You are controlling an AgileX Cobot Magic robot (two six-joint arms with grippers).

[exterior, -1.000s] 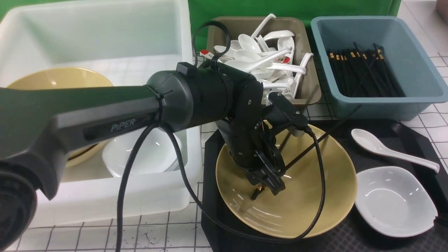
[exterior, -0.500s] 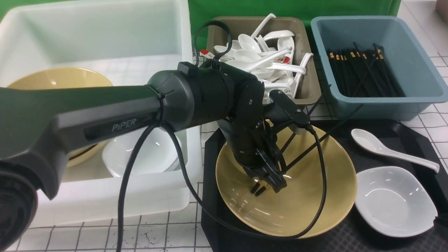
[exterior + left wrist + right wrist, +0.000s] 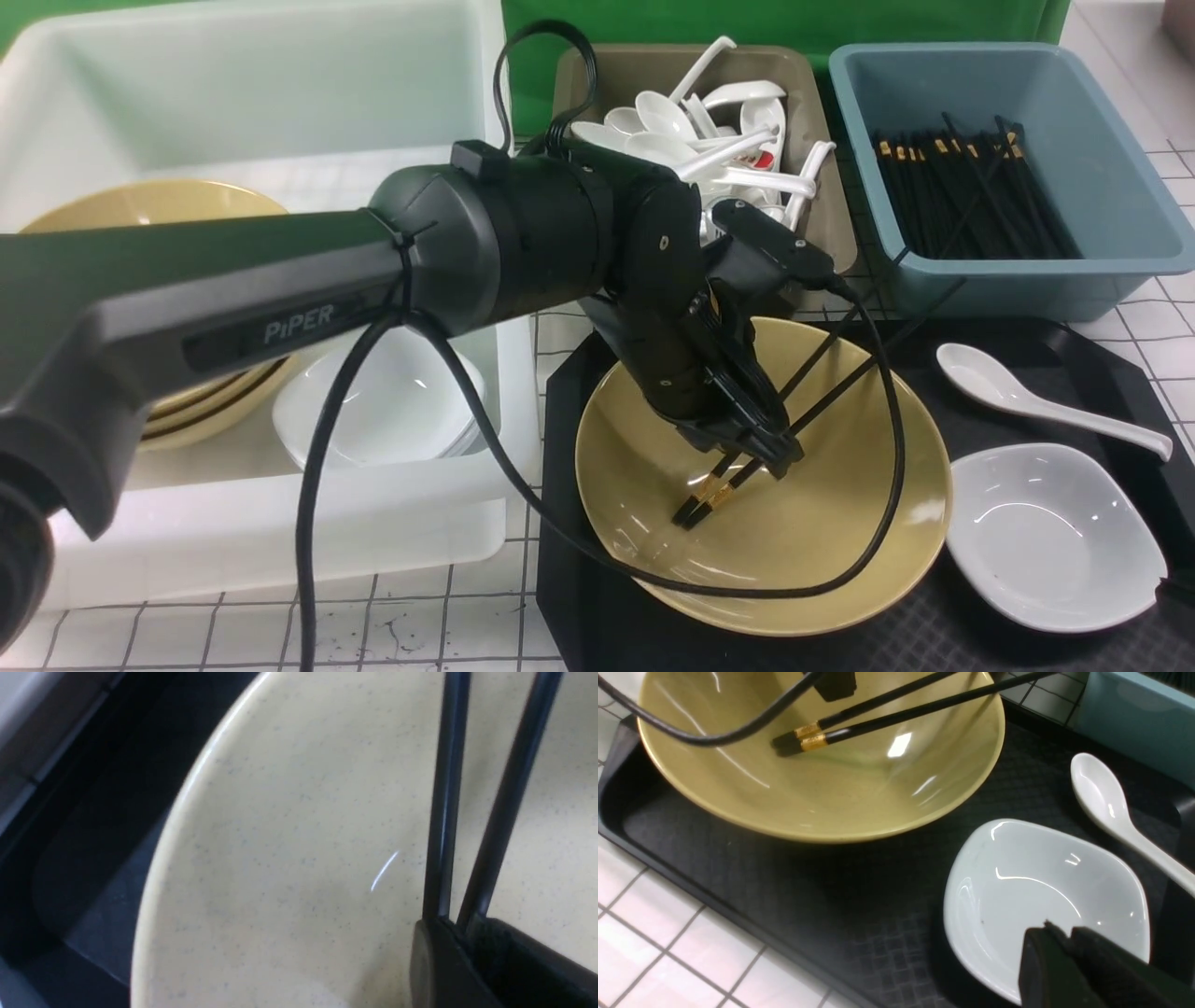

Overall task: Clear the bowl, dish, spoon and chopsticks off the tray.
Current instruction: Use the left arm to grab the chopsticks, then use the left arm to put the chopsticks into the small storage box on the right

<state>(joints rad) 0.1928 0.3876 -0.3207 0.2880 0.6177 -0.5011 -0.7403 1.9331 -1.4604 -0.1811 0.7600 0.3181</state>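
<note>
1. Left wrist view: the left gripper (image 3: 462,942) is closed just above the chopsticks (image 3: 442,812). Both black sticks run out side by side from beneath its jaws, above the inner wall of the bowl (image 3: 280,858).
2. Front view: the gold-banded thick ends slant down past the jaws toward the bowl's middle. Whether they touch the glaze cannot be told. The thin ends rise to the far right, crossing over the bowl's rim toward the blue bin (image 3: 1027,280).
3. The arm's black cable (image 3: 889,448) loops over the bowl's right half.
4. The bowl stands upright on the left part of the tray (image 3: 738,858).
5. Right wrist view: the right gripper (image 3: 1059,933) has its fingers pressed close together, poised at the rim of the dish (image 3: 1017,896). That rim is not pinched between them.
6. The dish rests on the tray just to the right of the bowl. The spoon (image 3: 1101,793) lies behind the dish, scoop up and toward the bowl, handle toward the tray's right rim.
7. Beyond the tray stand three bins: the white bin (image 3: 280,523) on the left, holding yellow bowls and white dishes; the brown bin (image 3: 826,238) in the middle, holding white spoons; and the blue bin on the right, holding black chopsticks.
8. Tray and bins sit on a white tiled table (image 3: 420,625).
</note>
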